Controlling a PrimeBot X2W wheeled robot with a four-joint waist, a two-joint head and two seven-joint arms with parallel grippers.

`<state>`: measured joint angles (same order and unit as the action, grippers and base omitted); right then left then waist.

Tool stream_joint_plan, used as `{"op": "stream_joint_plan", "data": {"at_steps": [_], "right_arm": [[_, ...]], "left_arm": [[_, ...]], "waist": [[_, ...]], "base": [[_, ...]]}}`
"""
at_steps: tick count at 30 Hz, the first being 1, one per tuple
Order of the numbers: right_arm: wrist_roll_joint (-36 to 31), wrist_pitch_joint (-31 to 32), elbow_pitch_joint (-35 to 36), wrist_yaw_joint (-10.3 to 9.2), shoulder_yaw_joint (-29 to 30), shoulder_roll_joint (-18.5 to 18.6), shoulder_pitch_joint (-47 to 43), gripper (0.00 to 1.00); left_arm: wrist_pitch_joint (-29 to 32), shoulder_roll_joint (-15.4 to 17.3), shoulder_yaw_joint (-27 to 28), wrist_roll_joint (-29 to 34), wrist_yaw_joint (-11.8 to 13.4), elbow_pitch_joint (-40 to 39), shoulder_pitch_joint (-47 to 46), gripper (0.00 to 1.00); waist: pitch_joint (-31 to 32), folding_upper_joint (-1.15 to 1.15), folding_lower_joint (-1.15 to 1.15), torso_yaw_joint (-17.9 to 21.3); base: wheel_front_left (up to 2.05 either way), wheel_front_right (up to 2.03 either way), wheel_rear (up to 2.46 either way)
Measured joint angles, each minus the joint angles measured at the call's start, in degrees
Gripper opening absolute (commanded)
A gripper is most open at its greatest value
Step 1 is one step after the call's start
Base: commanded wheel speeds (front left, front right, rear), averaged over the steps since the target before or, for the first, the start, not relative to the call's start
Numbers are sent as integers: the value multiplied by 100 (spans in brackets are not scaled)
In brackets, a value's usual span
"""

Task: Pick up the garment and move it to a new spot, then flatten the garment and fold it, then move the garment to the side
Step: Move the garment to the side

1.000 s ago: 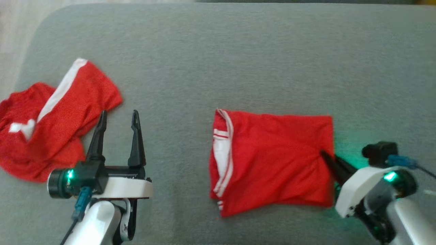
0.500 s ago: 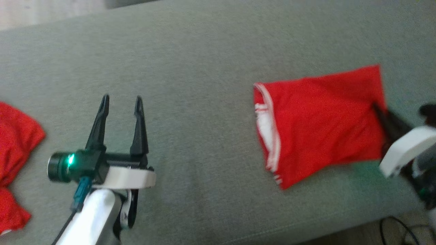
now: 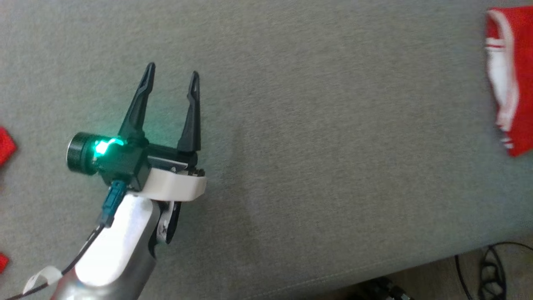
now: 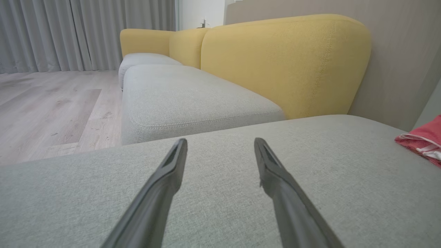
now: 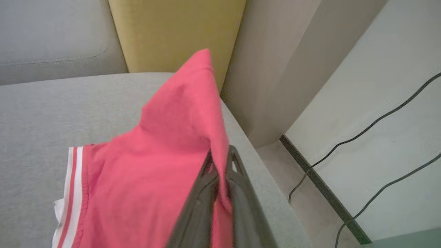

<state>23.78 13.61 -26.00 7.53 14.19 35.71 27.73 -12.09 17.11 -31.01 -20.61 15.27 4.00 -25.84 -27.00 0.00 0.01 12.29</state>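
Holds left gripper (image 3: 173,69) wide open over the grey seat (image 3: 312,146), nothing in it. Pinches the red shirt (image 5: 165,144) by its edge, tight in right gripper (image 5: 222,153), at the seat's right end. Yellow cushion (image 4: 282,62) behind.

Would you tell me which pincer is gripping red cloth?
The right pincer, shut on the red garment; the left pincer stands open, empty, above grey cushion.
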Motion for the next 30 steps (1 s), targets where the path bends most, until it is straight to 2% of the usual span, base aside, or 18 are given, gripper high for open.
{"op": "stream_joint_plan", "data": {"at_steps": [2, 3, 4, 5, 6, 8, 12, 16, 20, 21, 30], "right_arm": [[-80, -70, -172, 0, 171, 29, 93, 0], [-131, -107, -250, 0, 240, 25, 144, 4], [-191, -136, -333, 0, 314, 22, 192, 65], [-271, -188, -408, 0, 382, 7, 248, 93], [-335, -269, -460, 0, 471, -24, 289, 91], [-563, -365, -577, 0, 637, -88, 357, 100], [-1146, -554, -666, 0, 1053, -345, 371, 100], [-1481, -924, -330, 0, 1191, -736, 280, 100], [-1491, -1216, 456, 0, 936, -1225, -54, 100], [-1491, -1216, 456, 0, 936, -1225, -54, 100], [-1399, -1326, 2343, 0, -215, -2370, -1406, 100]], "left_arm": [[-10, -24, -25, 0, -19, 47, -64, 100], [-11, -34, -27, 0, -22, 79, -93, 100], [-16, -47, -30, 0, -36, 100, -115, 100], [-20, -71, -31, 0, -59, 124, -128, 100], [-55, -86, -33, 0, -60, 148, -141, 100], [-67, -134, -46, 0, -65, 186, -189, 100], [-119, -183, -46, -1, -74, 275, -244, 100], [-168, -215, -43, -9, -92, 370, -228, 100], [-205, -209, -15, -12, -113, 478, -94, 100], [-205, -209, -15, -12, -113, 478, -94, 100], [-219, -156, 81, -188, -46, 603, 528, 100]], "waist": [[-109, 0, 0, -89], [-155, 0, 0, -130], [-198, 0, 0, -171], [-235, 0, 0, -208], [-266, 0, 0, -240], [-313, 0, 0, -300], [-299, 0, -1, -362], [-150, 0, -1, -369], [91, 0, -1, -350], [91, 0, -1, -350], [798, 0, -2, -450]], "base": [[0, 0, 0], [0, 0, 0], [0, 0, 0], [0, 0, 0], [0, 0, 0], [0, 0, 0], [0, 0, 0], [0, 0, 0], [0, 0, 0], [0, 0, 0], [0, 0, 0]]}}
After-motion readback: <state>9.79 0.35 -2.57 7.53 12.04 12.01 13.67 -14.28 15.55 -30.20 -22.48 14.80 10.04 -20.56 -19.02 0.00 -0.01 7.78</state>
